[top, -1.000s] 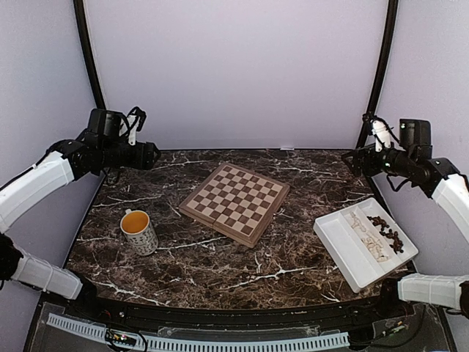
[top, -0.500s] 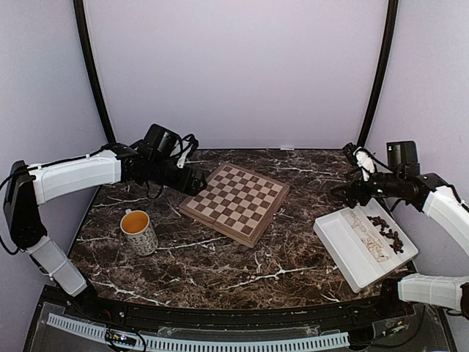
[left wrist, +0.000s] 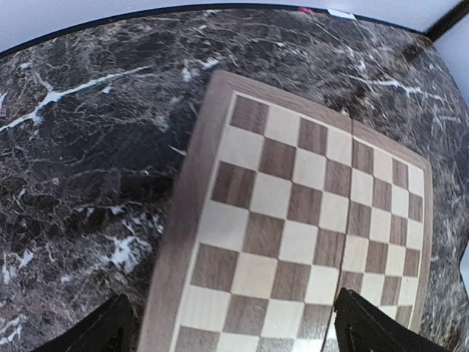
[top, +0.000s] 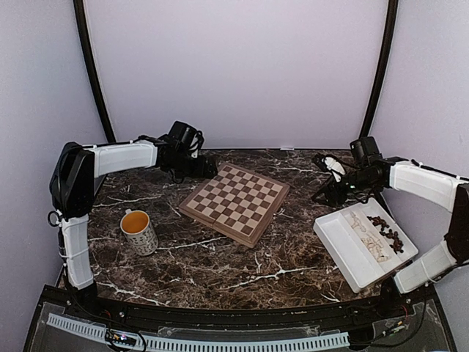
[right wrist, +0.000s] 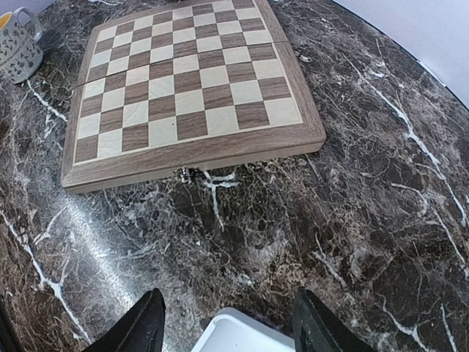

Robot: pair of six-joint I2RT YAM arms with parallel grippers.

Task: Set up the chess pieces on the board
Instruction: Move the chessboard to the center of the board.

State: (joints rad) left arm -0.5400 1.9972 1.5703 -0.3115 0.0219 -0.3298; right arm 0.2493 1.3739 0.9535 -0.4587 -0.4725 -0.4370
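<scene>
The board lies at the table's middle, bare of pieces; it also fills the left wrist view and the top of the right wrist view. The chess pieces, dark ones and cream ones, lie heaped in the white tray at the right. My left gripper hovers open over the board's back left corner, nothing between its fingers. My right gripper hangs open over the marble between board and tray, above the tray's corner.
A patterned mug with an orange inside stands at the left front of the board. The dark marble table ends in a black curved frame at the front.
The left arm swung in from the far left to the board's back left corner and its jaws widened. The right arm dropped leftward toward the tray's back left corner.
</scene>
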